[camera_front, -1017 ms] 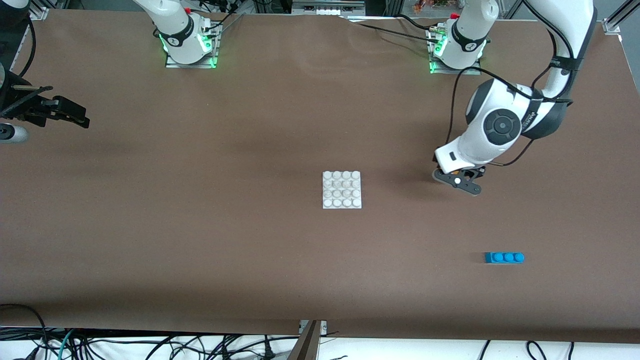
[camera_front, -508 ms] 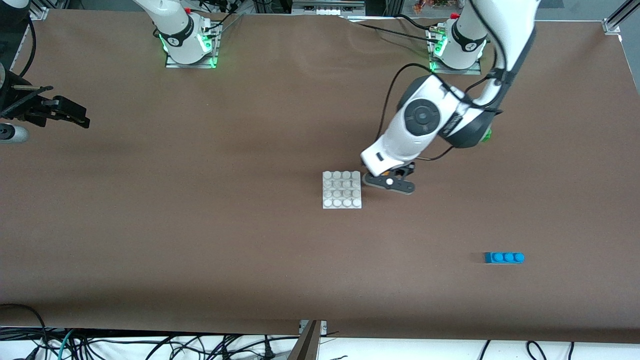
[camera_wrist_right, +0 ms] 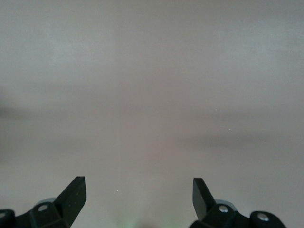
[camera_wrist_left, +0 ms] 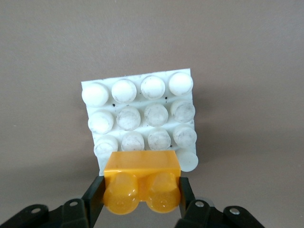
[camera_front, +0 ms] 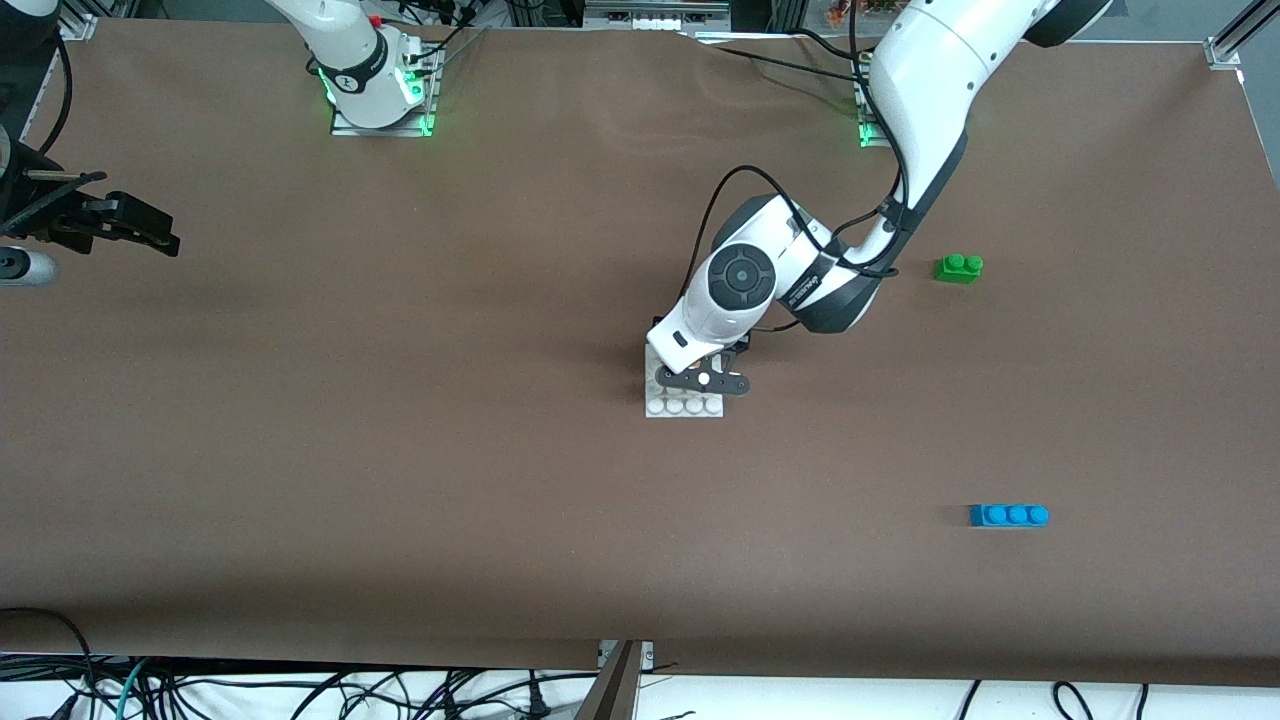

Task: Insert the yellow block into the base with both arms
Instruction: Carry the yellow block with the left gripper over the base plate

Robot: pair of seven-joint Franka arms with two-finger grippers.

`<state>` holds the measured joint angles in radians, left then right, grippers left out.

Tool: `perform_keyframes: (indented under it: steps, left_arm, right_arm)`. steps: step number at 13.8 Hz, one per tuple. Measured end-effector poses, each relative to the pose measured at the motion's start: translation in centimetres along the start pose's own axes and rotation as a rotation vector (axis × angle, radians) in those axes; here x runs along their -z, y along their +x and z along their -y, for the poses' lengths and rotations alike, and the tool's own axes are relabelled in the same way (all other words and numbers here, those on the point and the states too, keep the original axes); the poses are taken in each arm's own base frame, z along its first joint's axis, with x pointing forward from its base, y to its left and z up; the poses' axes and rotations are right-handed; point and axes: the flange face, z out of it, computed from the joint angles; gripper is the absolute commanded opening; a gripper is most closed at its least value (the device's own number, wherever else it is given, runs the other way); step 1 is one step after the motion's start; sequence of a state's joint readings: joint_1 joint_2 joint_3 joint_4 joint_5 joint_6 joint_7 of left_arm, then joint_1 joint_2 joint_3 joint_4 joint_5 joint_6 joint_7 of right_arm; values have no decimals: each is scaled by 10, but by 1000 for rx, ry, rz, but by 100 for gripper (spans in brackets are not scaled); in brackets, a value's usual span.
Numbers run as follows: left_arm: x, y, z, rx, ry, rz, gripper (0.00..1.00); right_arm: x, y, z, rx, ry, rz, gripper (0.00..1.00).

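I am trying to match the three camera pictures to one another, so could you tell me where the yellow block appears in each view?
Front view: not visible; the left arm's wrist covers it above the base.
Left wrist view: the yellow block sits low in the middle, clamped in the left gripper, over the base's edge.
Right wrist view: not in it; only the open right gripper over bare table.
Shared landmark: the white studded base.

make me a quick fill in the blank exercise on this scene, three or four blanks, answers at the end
1. The left gripper is shut on the ____ block.
2. That block hangs over the white ____.
3. The right gripper waits with its fingers ____.
4. The blue brick lies ____ to the front camera than the green brick.

Missing words: yellow; base; open; nearer
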<state>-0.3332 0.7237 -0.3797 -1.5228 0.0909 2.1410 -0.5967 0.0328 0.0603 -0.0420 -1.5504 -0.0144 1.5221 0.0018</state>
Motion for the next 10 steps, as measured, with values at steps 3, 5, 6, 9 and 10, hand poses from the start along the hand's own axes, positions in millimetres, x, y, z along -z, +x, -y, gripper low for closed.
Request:
perform_keyframes:
  steps: [3, 5, 6, 9, 10]
  left_arm:
    - [-4, 3, 1, 5, -2, 3, 36]
    - [-5, 4, 2, 7, -2, 2, 36]
    - [-6, 5, 2, 8, -2, 3, 36]
    - [-13, 9, 5, 14, 2, -2, 36]
    - [-15, 10, 4, 13, 4, -7, 36]
  right_arm:
    - [0, 0, 0, 0, 0, 0, 99]
    - [0, 0, 0, 0, 0, 0, 99]
    - [0, 0, 0, 0, 0, 0, 99]
    - [0, 0, 0, 0, 0, 0, 99]
    - [0, 0, 0, 0, 0, 0, 99]
